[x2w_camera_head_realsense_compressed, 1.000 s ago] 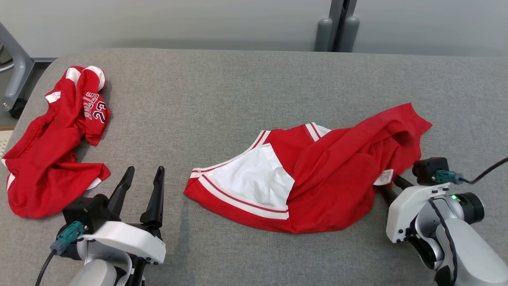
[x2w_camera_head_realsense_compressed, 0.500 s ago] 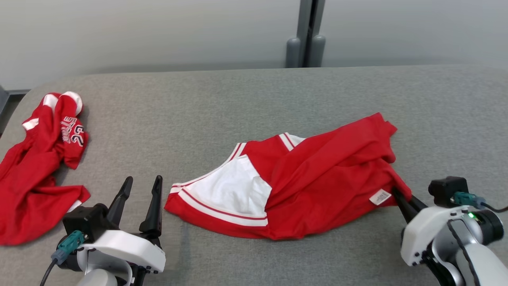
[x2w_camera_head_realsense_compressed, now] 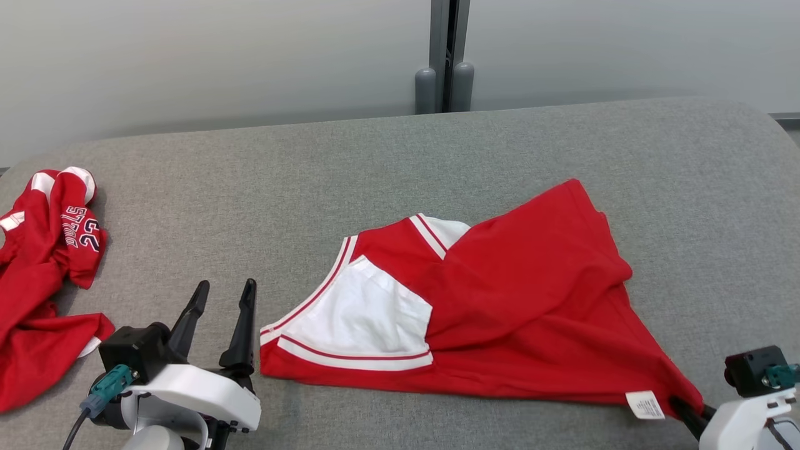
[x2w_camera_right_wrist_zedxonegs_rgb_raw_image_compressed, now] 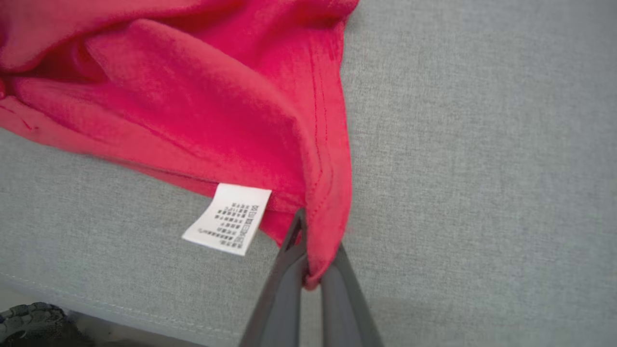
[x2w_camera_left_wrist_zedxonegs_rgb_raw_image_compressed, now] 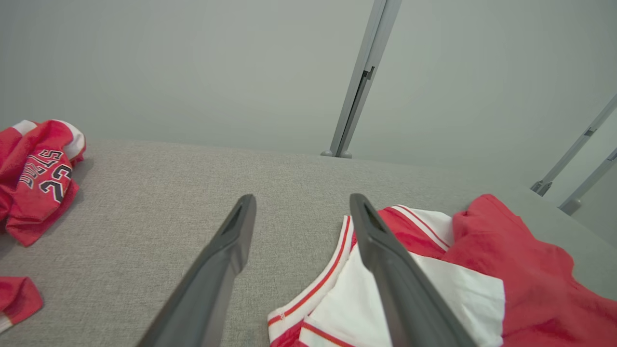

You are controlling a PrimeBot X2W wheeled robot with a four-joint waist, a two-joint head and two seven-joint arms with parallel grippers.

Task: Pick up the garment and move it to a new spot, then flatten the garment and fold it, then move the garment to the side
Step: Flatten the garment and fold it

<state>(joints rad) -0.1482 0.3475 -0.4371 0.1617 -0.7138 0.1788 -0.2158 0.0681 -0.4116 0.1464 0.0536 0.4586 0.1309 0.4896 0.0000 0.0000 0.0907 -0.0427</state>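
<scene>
The garment [x2w_camera_head_realsense_compressed: 512, 300] is red with a white panel and striped trim, and lies mid-table, stretched out to a point at the near right. My right gripper [x2w_camera_head_realsense_compressed: 681, 406] is shut on that corner, beside a white care label [x2w_camera_head_realsense_compressed: 645, 405]. In the right wrist view, the right gripper [x2w_camera_right_wrist_zedxonegs_rgb_raw_image_compressed: 313, 260] pinches the red hem of the garment [x2w_camera_right_wrist_zedxonegs_rgb_raw_image_compressed: 217, 96] just off the grey surface. My left gripper [x2w_camera_head_realsense_compressed: 226, 287] stands open and holds nothing, to the left of the garment's striped edge. In the left wrist view, the left gripper [x2w_camera_left_wrist_zedxonegs_rgb_raw_image_compressed: 302, 200] is over bare table, with the garment [x2w_camera_left_wrist_zedxonegs_rgb_raw_image_compressed: 482, 279] at its right.
A second crumpled red garment [x2w_camera_head_realsense_compressed: 44, 262] with lettering lies at the far left of the grey padded table [x2w_camera_head_realsense_compressed: 312, 175]. A grey wall and post [x2w_camera_head_realsense_compressed: 445, 56] stand behind. The table's near edge [x2w_camera_right_wrist_zedxonegs_rgb_raw_image_compressed: 120, 318] runs close below the right gripper.
The right gripper has shut on the garment's corner and pulled it towards the near right, drawing the cloth out flatter. The head camera has swung right. The left gripper has shifted a little to the right.
</scene>
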